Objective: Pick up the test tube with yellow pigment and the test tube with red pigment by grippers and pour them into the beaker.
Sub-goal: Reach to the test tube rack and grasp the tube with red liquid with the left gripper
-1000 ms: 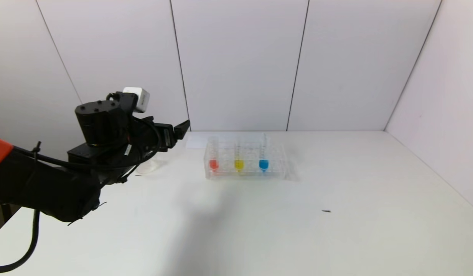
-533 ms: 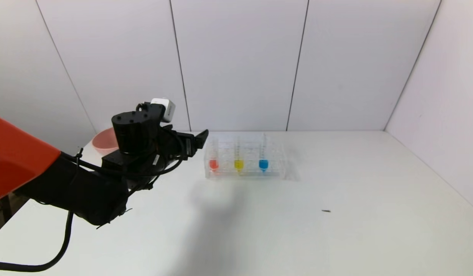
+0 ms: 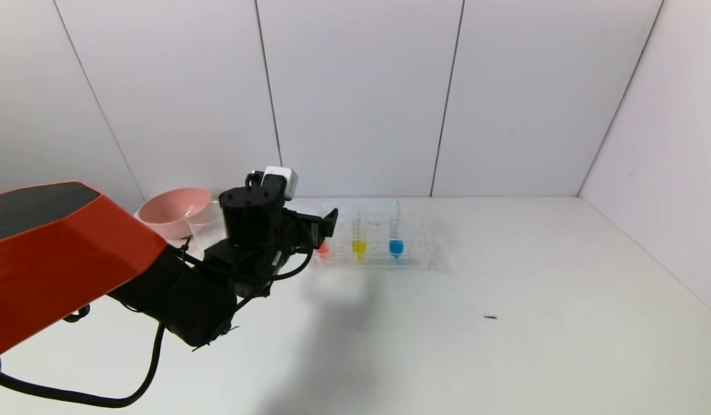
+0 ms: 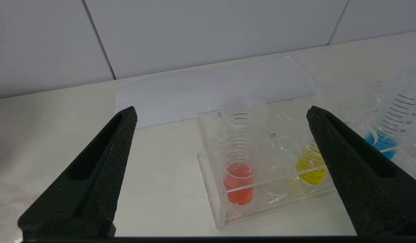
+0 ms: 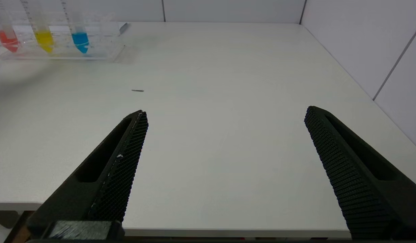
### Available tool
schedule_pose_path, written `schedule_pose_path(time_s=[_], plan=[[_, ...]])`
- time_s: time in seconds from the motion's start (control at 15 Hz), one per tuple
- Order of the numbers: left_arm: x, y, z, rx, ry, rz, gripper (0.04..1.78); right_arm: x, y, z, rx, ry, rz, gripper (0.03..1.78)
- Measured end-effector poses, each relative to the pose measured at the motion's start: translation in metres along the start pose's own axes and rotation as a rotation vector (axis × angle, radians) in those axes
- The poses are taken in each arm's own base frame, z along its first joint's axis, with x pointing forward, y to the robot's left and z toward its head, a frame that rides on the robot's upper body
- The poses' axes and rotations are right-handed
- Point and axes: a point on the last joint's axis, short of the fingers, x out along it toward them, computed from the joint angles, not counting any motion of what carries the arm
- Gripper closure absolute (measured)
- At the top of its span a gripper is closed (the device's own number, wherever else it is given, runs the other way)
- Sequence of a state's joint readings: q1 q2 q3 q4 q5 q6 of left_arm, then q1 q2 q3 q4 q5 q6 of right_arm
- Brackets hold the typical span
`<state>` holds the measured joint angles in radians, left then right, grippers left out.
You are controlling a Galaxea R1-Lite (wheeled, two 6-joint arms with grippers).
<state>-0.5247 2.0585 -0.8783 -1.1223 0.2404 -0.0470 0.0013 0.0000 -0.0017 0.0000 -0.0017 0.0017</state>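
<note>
head view: the left gripper (image 3: 326,222) is held released beside the clear ribbed rack (image 3: 413,253) near the bench's far edge; the slim red-tipped tube (image 4: 240,162) is seen between matte black fingers (image 4: 103,168); the right gripper (image 5: 224,118) is likewise released.

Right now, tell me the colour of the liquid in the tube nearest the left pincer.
Red-orange liquid in the test tube with red pigment, clearest in the left wrist view.
</note>
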Motion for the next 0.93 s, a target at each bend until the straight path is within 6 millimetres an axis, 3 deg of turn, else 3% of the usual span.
schedule_pose_path(time_s=[0.93], plan=[[0.017, -0.011, -0.025, 0.010, 0.044, 0.033, 0.06, 0.000, 0.000, 0.000, 0.000, 0.000, 0.000, 0.11]])
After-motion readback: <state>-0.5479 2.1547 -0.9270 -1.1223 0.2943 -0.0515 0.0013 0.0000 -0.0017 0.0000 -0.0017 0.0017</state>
